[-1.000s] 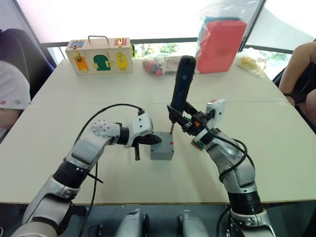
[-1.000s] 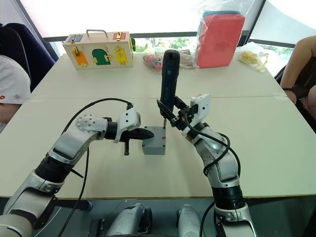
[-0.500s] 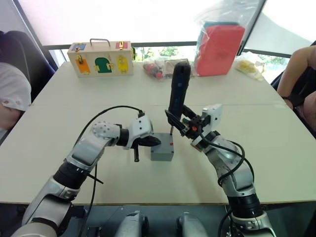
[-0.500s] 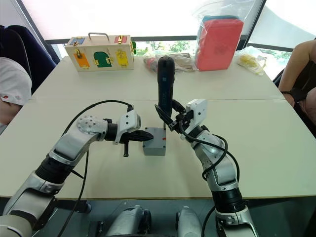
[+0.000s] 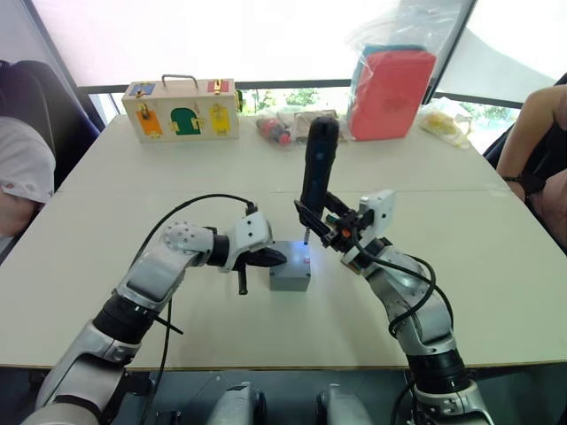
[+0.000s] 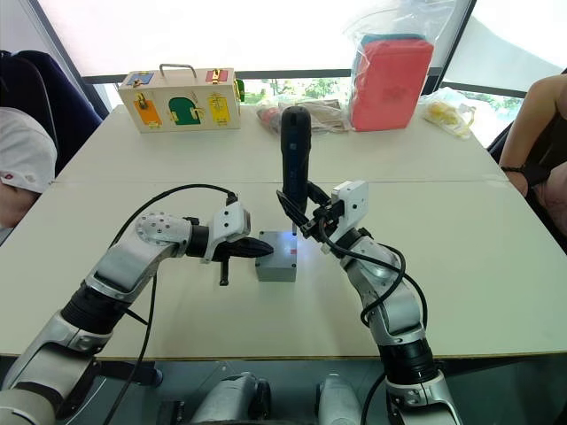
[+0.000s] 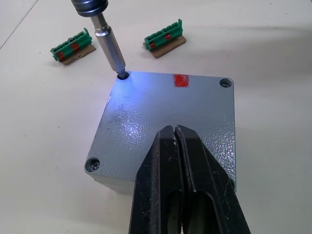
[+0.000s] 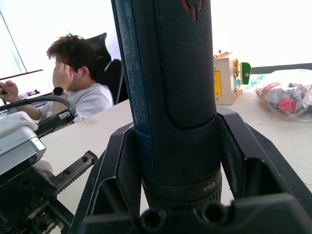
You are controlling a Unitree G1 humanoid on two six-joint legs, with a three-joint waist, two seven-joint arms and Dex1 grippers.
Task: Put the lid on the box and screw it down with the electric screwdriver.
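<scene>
The grey lid [image 7: 170, 117] lies flat on the grey box [image 5: 290, 282] near the middle of the table. My left gripper [image 7: 176, 141] is shut, and its closed tips rest on the lid's left side. My right gripper [image 5: 317, 220] is shut on the black electric screwdriver [image 5: 316, 168] and holds it nearly upright. The metal bit [image 7: 109, 46] stands in a screw hole at a far corner of the lid. Blue light from the tip shines on that corner. Screws show in two other corners.
Two green connector strips [image 7: 71, 45] lie just beyond the box. A wooden latch box [image 5: 182, 108], a bag of small items [image 5: 282, 122] and a red pouch in plastic [image 5: 392, 80] line the far edge. People sit at the left [image 5: 22, 177] and right [image 5: 532, 150].
My right arm has kept the screwdriver's bit at the lid's corner, and light now falls there. The left gripper has stayed on the lid.
</scene>
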